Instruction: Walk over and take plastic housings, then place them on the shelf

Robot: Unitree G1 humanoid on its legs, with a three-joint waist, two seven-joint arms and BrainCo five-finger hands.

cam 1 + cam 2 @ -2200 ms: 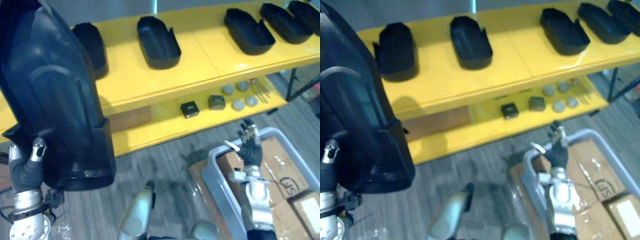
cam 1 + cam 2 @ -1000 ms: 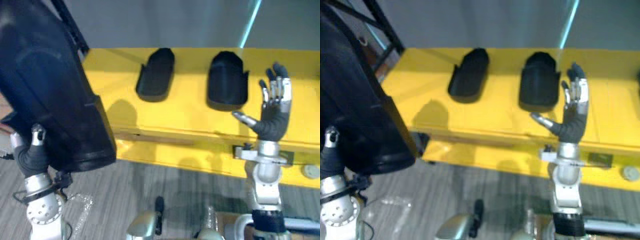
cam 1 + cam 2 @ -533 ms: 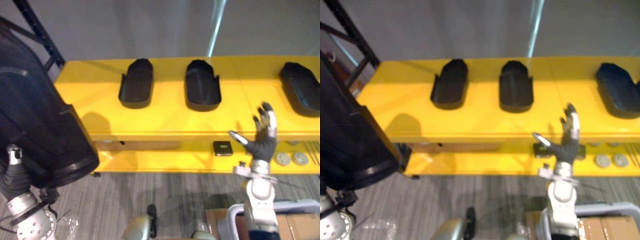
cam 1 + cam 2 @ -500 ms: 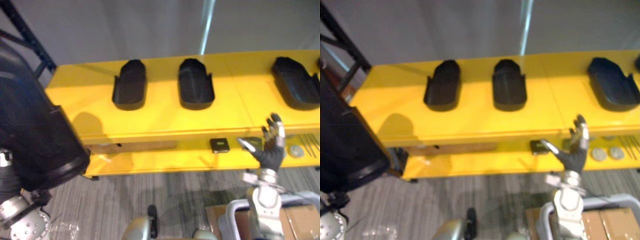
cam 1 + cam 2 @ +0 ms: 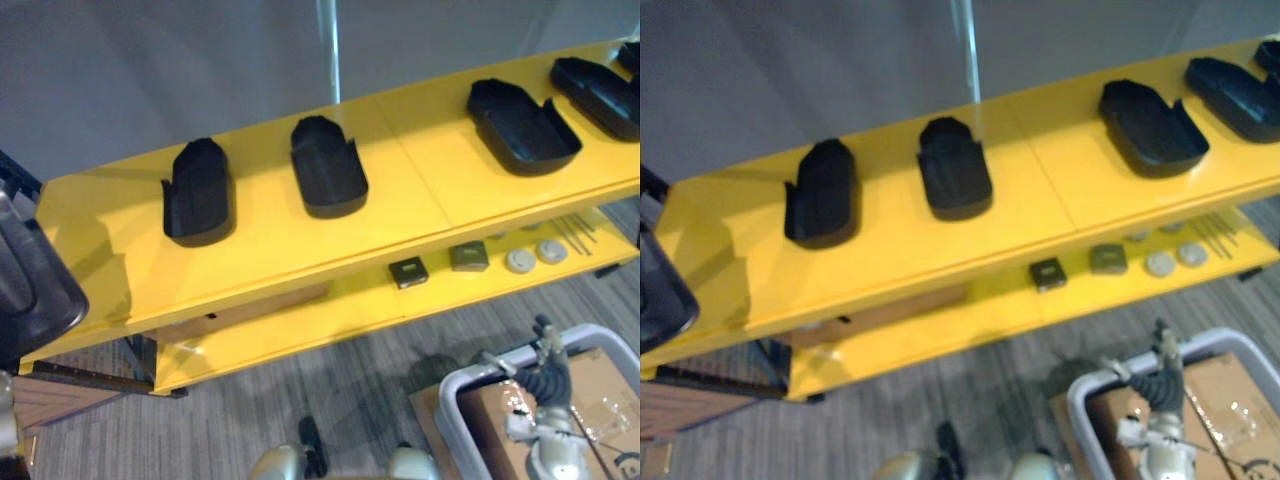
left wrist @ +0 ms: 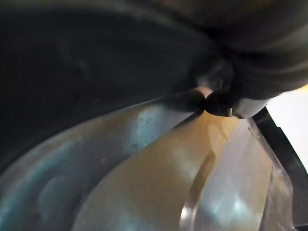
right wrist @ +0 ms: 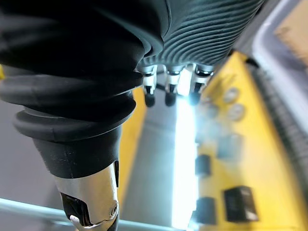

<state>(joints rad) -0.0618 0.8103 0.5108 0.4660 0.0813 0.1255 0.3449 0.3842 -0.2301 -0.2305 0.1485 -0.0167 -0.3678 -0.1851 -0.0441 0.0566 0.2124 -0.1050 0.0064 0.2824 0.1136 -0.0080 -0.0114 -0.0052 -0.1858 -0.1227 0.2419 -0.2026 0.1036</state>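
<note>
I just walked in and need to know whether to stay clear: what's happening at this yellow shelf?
The robot is holding a large black housing in its left robot hand, by the shelf's left end. The yellow shelf already holds a row of housings on its top tier. Its right robot hand hangs open and empty above a grey bin of cardboard boxes.

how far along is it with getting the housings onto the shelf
Done: several black housings already lie along the yellow shelf's top level. In hand: the left hand grips one more large housing, up by the shelf's left end, not yet set down; the right hand hangs open and empty over the grey bin. Left: set this one on a bare stretch of shelf.
</note>
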